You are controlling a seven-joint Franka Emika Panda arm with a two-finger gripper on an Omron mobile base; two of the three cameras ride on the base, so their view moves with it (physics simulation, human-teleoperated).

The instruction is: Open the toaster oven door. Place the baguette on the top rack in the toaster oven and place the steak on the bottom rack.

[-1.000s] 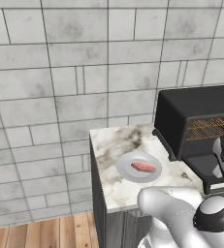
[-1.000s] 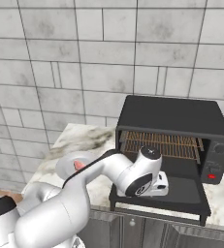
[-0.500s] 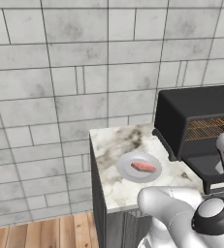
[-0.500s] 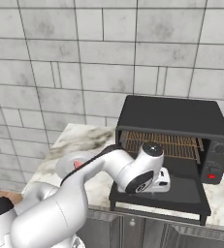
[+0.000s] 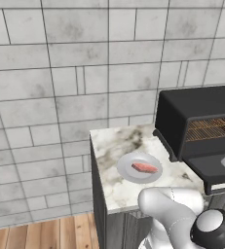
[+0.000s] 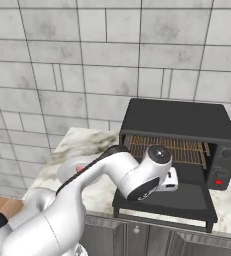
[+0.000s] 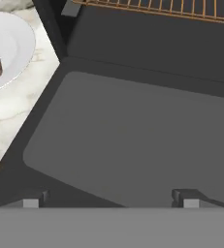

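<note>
Oven [image 6: 179, 127] door [image 6: 184, 197] lies flat open on the counter [image 5: 116, 185], window side up, racks [image 6: 169, 148] bare and reachable — the opening step looks done. Gripper [image 7: 111, 198] hovers just above the door with jaws wide apart and nothing between them, probably because the door needs no more holding and the hand must be free to fetch food. Steak [image 5: 144, 168] sits on a white plate [image 5: 126, 163] just left of the oven, within easy swing of the arm — a likely first pick; I cannot place the baguette from these views.
</note>
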